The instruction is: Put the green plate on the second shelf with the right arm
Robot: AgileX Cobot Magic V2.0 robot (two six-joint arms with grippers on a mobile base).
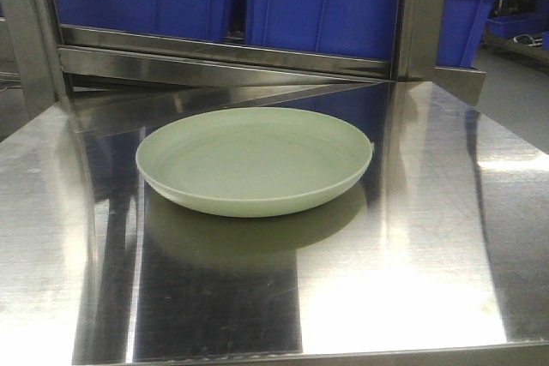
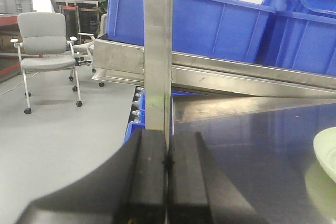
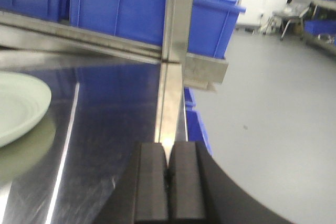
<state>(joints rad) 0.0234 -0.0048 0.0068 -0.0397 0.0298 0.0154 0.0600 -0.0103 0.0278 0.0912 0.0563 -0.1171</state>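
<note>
The left end effector and right end effector each have dark jaws pressed flat together, pointing forward.

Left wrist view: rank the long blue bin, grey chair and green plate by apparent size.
1. blue bin
2. grey chair, though it stands farther off
3. green plate: only its edge is in frame, so this rank is unsure

bright overhead light throws white glare patches across the polished stainless steel surface. it mirrors the blue plastic bins. the right wrist view is soft, slightly blurred.
</note>
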